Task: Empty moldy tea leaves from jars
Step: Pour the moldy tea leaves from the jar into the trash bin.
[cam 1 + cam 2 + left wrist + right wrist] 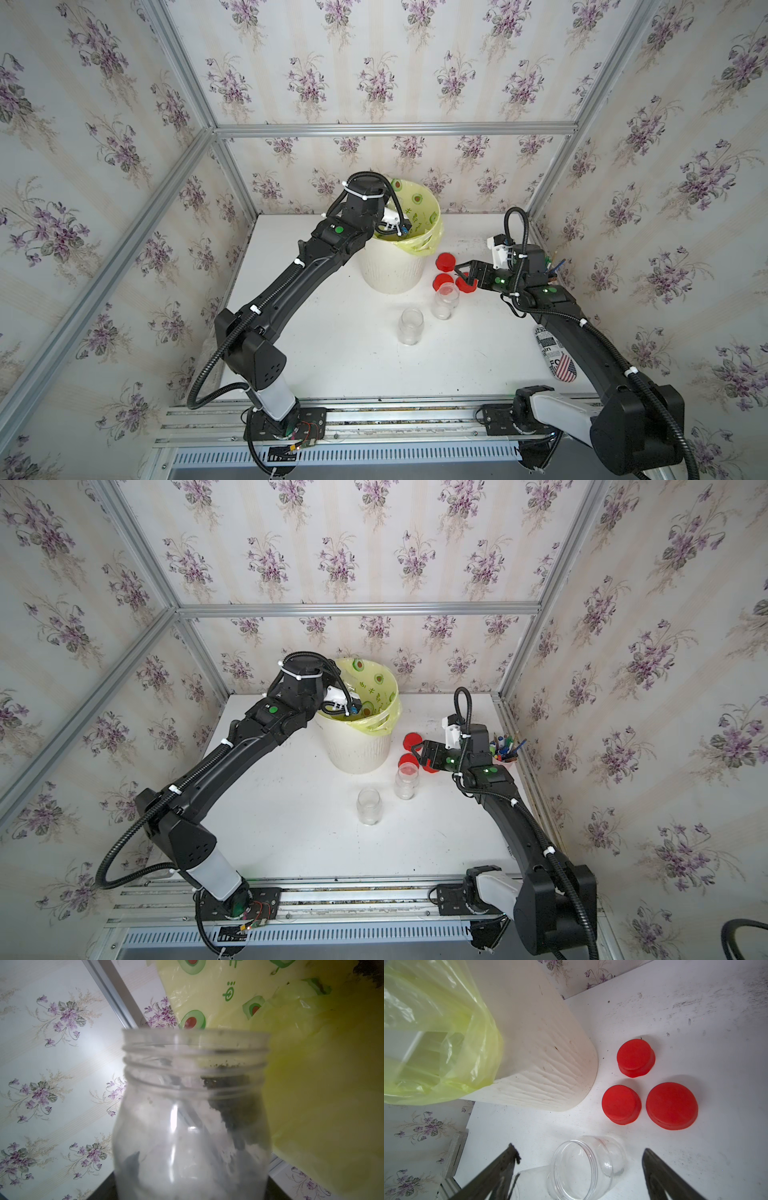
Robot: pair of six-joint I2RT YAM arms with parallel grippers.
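Left wrist view shows the held jar [191,1115] with its open mouth toward the yellow bag [311,1064] that lines the bin [390,270]. A dark clump of moldy tea leaves [232,1105] clings to the jar's inner wall below the neck. Left gripper is clamped on this jar, its fingers hidden. Right gripper [579,1149] is wide open and holds nothing, near two empty jars [411,326] on the desk [332,353]. The jar is judged light, rigid and slick, so grip the body below the threads. The clinging leaves probably need a shake.

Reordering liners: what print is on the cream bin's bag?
The thin yellow plastic bag bears green avocado halves, clearest in the left wrist view.
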